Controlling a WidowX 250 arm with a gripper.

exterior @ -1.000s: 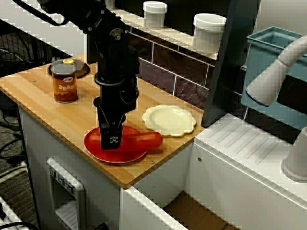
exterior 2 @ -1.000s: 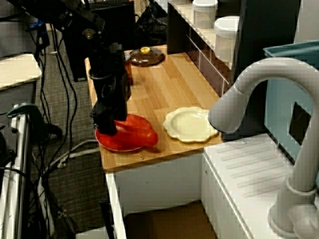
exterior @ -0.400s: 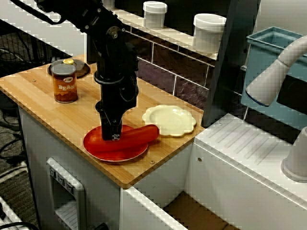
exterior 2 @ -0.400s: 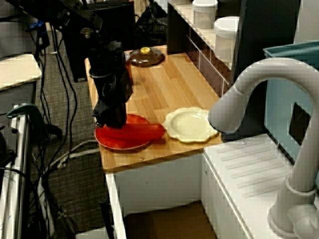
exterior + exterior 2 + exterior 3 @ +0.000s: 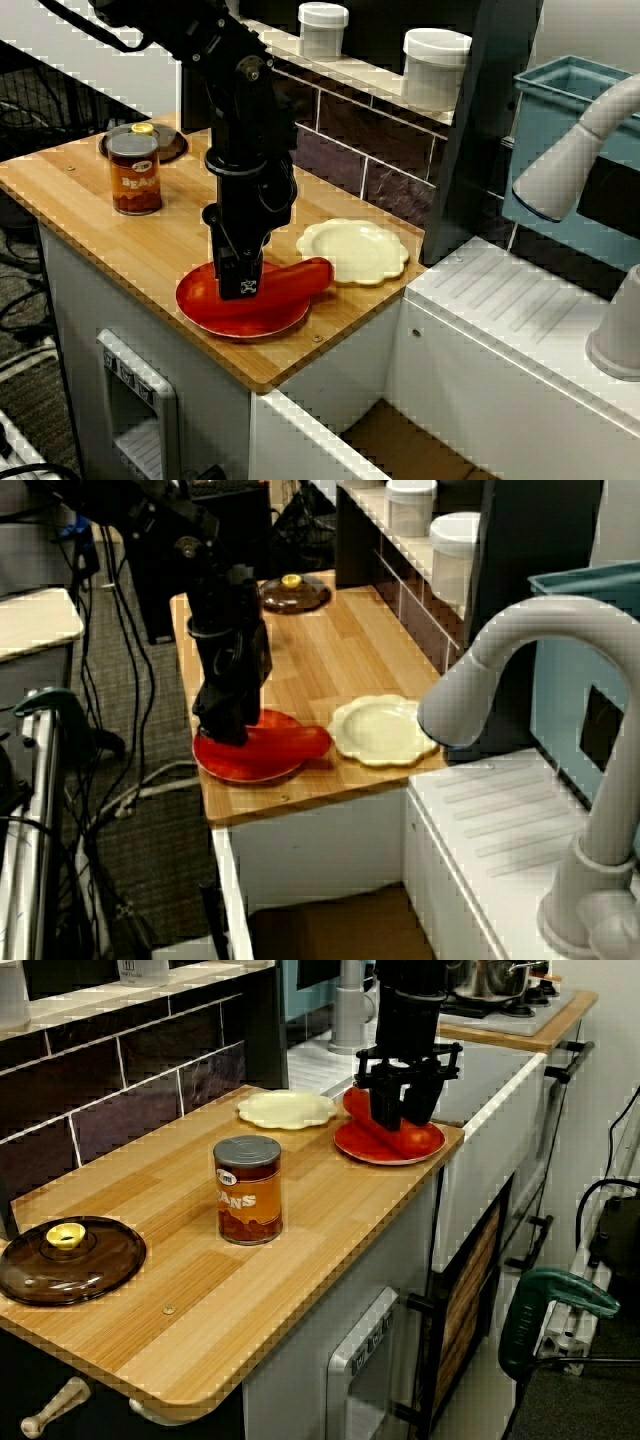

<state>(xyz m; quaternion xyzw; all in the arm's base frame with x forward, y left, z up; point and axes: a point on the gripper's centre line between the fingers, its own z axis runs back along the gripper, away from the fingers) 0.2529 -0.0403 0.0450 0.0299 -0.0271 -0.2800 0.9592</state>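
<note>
Kitchen worktop, wood, tiled wall running behind.
- Brown lid lying far left, bean can standing just in front.
- End effector reaching down over red plate, fingers closing on left end of red pepper.
- Pepper lying across plate; right tip sitting higher than a second ago, so pepper appears to have swung round on plate.
- Cream plate sitting just right of pepper tip; contact unclear.

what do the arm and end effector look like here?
Arm: glossy black, chunky cylindrical segments, a round silver cap on one joint, a thin black cable looping off the upper link. End effector: black, two blocky fingers, small white speckled marking near the tip.
</note>
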